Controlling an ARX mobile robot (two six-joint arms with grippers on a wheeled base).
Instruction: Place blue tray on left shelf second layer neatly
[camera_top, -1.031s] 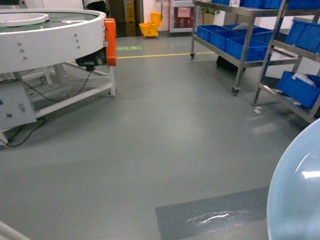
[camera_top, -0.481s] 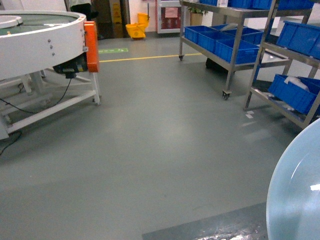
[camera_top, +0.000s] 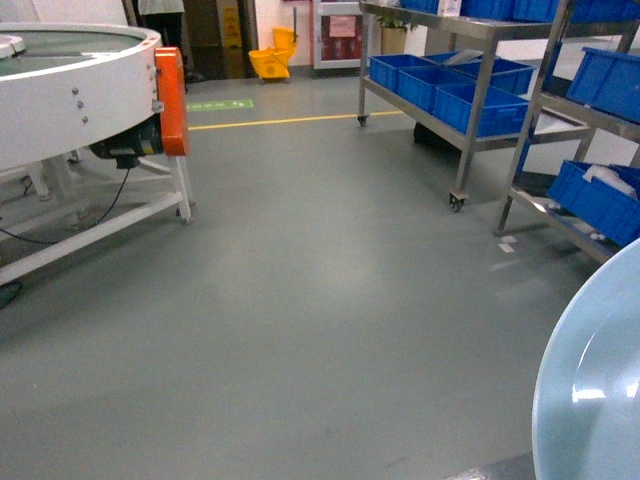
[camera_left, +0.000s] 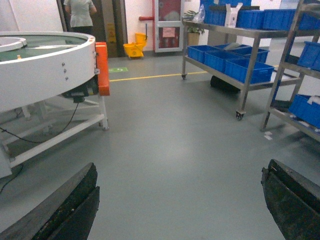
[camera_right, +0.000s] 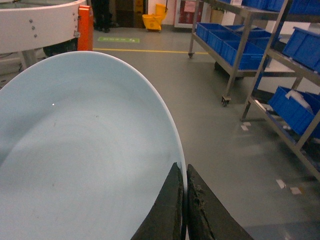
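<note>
The right claw (camera_right: 183, 210) is clamped on the rim of the pale sky-blue glossy plastic tray (camera_right: 85, 150), its two dark fingers pinched together with the raised edge between them. The tray spreads out to the left of that claw and is carried in the air above the grey floor (camera_top: 300, 300); in the head view only its curved edge shows, low on the right. The left claw (camera_left: 180, 200) hangs with its jaws wide apart and nothing between them.

The pickup looks done: the tray is in hand. The placing is still to come. Ahead and to the right of the right claw, well apart from it, stand two polished stainless-steel racks (camera_top: 480, 120) on small castors, their tiers loaded with deep dark-blue rectangular crates (camera_top: 470, 90). Which of them counts as the left shelf I cannot tell for sure; the farther rack sits to the left. To the left of both claws stands a white round conveyor table (camera_top: 80, 90) with an orange end panel. What remains, by my reading, is reaching the rack and setting the tray squarely on its second tier.
</note>
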